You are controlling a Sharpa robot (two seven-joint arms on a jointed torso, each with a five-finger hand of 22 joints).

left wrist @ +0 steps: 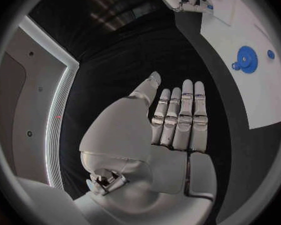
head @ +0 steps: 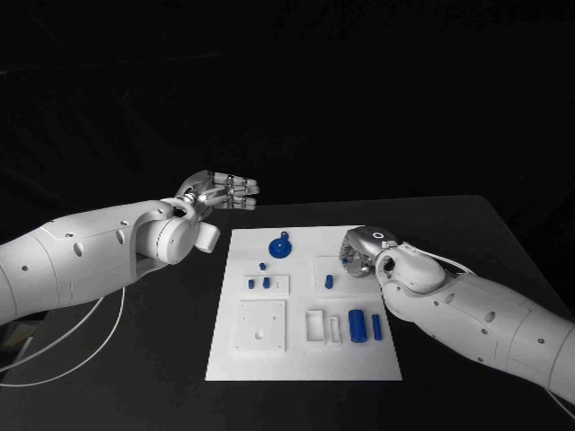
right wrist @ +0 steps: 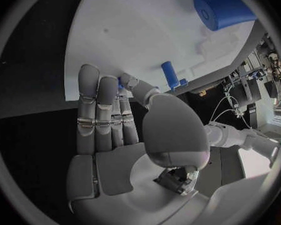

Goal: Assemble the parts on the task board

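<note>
Task board (head: 305,359): white plate, table centre, carrying blue parts, among them a gear (head: 280,246) at its far end and a cylinder (head: 358,324) near right. Left hand (head: 217,191): off the board's far-left corner, fingers straight, holding nothing. Right hand (head: 361,252): at the board's right edge, fingers extended, a small blue part held.

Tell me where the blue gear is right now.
In the head view the gear lies on the board near its far edge, left of the right hand; the left hand hovers off the board's far-left corner.

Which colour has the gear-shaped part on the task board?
The gear is blue, clearest in the left wrist view.
</note>
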